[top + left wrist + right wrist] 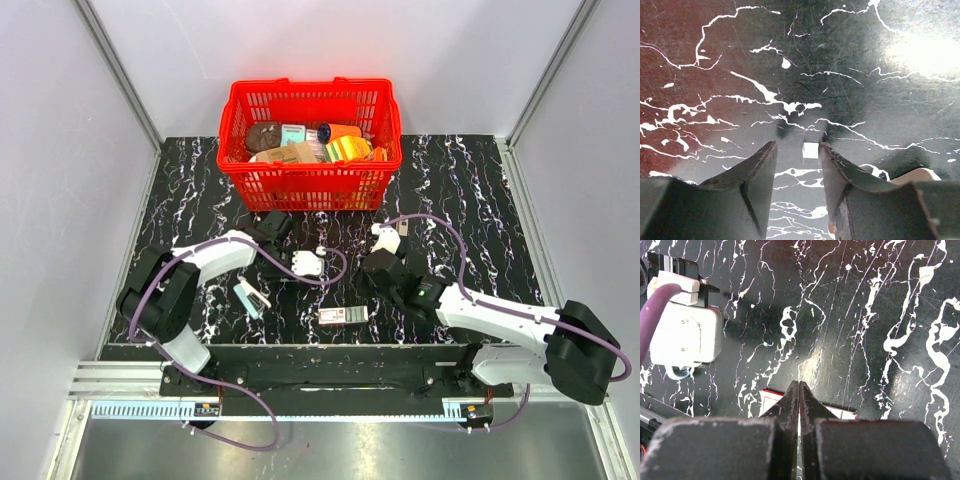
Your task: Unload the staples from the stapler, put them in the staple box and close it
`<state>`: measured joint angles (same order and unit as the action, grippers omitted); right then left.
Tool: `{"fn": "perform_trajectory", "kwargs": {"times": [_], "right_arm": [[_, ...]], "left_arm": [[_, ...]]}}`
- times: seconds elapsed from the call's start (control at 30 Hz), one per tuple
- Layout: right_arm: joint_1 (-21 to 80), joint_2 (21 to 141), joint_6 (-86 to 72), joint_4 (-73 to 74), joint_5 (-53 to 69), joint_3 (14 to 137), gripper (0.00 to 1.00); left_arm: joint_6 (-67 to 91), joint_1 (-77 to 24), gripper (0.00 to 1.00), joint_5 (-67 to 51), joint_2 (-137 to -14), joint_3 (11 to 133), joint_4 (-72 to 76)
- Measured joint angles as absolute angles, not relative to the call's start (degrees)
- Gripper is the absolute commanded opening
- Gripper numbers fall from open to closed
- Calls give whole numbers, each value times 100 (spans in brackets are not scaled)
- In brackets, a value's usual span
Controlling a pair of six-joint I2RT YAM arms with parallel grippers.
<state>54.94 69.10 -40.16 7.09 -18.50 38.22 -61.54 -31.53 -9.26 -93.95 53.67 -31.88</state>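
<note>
My left gripper point(797, 150): fingers apart, empty | my right gripper point(799, 390): fingers pressed together, empty | stapler point(252, 298): unheld, near edge of table point(480, 200), left side | risk: my one-sided nudge could skid it off that edge

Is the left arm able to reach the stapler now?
Probably yes: the stapler lies uncovered close to its base, but the left gripper is farther out and would have to pull back.

A black worktop point(470, 180) veined with white marbling sat between pale grey walls point(60, 150). Bright light glared off its glossy surface.
</note>
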Motion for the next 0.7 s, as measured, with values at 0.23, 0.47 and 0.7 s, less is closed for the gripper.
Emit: {"fn": "perform_trajectory", "kwargs": {"times": [0.23, 0.47, 0.7], "right_arm": [[5494, 6781, -4012, 716, -1852, 3822, 2], [5494, 6466, -3922, 1015, -1861, 3946, 3], [5489, 5955, -3833, 1245, -1957, 4359, 9]], "left_arm": [[-5736, -3151, 41, -1026, -9483, 5537, -3404], [-4836, -3002, 41, -1699, -9461, 6587, -4045], [-4195, -2821, 58, -2436, -8639, 7389, -4108]]}}
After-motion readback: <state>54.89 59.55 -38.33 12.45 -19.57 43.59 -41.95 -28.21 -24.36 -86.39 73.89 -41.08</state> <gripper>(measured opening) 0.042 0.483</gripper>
